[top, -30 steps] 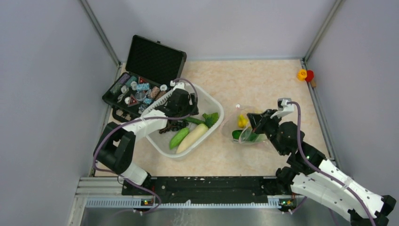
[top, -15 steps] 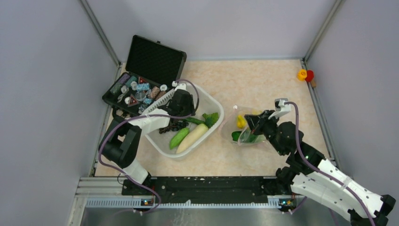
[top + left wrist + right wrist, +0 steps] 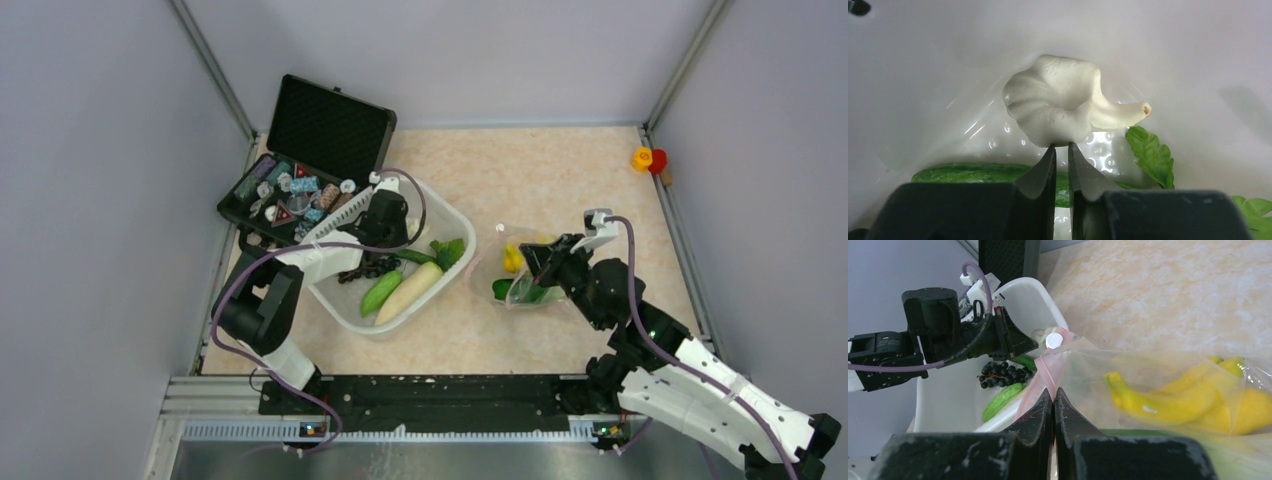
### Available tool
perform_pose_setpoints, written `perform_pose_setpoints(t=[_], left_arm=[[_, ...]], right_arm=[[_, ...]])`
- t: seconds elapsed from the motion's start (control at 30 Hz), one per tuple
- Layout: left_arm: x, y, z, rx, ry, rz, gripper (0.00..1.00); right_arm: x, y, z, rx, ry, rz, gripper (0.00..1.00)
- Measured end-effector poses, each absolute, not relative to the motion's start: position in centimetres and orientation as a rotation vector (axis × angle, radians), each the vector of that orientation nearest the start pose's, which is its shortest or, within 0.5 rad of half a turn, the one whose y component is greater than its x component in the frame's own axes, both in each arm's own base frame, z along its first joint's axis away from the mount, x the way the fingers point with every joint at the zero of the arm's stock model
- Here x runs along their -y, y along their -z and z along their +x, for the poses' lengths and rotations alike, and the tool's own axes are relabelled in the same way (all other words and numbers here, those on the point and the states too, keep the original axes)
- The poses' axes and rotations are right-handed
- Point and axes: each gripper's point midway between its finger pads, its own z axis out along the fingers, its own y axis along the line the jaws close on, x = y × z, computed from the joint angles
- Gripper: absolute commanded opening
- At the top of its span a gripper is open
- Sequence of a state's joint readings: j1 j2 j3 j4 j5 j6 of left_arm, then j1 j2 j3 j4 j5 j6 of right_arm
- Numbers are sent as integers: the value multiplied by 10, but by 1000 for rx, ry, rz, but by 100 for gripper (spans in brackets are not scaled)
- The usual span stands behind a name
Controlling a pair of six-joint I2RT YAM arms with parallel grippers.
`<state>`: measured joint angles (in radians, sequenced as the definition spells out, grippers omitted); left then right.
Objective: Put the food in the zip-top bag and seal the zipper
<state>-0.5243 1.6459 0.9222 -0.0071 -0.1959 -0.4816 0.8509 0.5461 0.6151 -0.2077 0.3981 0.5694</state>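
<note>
From above, we see the tub (image 3: 340, 298) on the left of the bench (image 3: 560, 170), just in front of the open black case (image 3: 330, 125). In the tub lie the cucumber (image 3: 380, 293) and the radish (image 3: 408, 292) side by side, the grapes (image 3: 368, 268) behind them and the bok choy (image 3: 447, 252) by the right wall. The left hand (image 3: 383, 238) reaches down into the tub's far side. To the right lies the bag (image 3: 487, 272), apart from the tub, with the bananas (image 3: 513, 258) and something green inside it. The right hand (image 3: 535, 264) is at the bag's right side. A yellow and red toy (image 3: 648, 159) sits in the far right corner.

In the left wrist view, the left hand's (image 3: 1059, 146) fingers stand nearly together, a thin slit between them, their tips against the lower edge of a white garlic bulb in the tub. We cannot tell whether they pinch it. A dark green vegetable (image 3: 968, 172) lies behind the fingers, and green leaves (image 3: 1150, 152) to the right.

In the right wrist view, the right hand (image 3: 1053, 391) is closed on the bag (image 3: 1148, 365) at its mouth, and the zipper (image 3: 1048, 371) runs down between the fingers. The white slider (image 3: 1053, 340) sits just above them. The bananas show through the plastic. Beyond the bag we see the grapes (image 3: 998, 374) and the cucumber (image 3: 1003, 399) in the tub.
</note>
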Motion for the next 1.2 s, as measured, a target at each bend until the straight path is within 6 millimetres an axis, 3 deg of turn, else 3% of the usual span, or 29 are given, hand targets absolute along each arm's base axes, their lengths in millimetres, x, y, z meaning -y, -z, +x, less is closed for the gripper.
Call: perform_pose_setpoints(t=[0.13,0.2,0.27,0.37,0.67,0.8,1.03,1.13,1.2], left_arm=[[199,-66,376,-2297,293,-38,7],[199,-66,377,-2294,291,-35,10],[199,-67,377,-2293,287,-29,36],[198,-69,376,-2285,285,-21,58],[196,-88,381,-2194,345,-186,72],[198,-88,387,-2168,372,-268,73],[198,-55,389,-2240,334,-341,73],[197,-54,390,-2237,326,-358,67],[196,-54,390,-2238,319,-359,56]], right_arm=[[-173,-259,215,-1751,-714,58,0],[-173,-259,215,-1751,-714,58,0],[-173,-258,215,-1752,-713,58,0],[-173,-258,215,-1752,-714,60,0],[-173,-255,217,-1761,-701,64,0],[-176,-249,219,-1783,-686,56,0],[-177,-247,220,-1791,-680,54,0],[-177,-247,220,-1792,-679,55,0],[-177,-247,220,-1792,-679,55,0]])
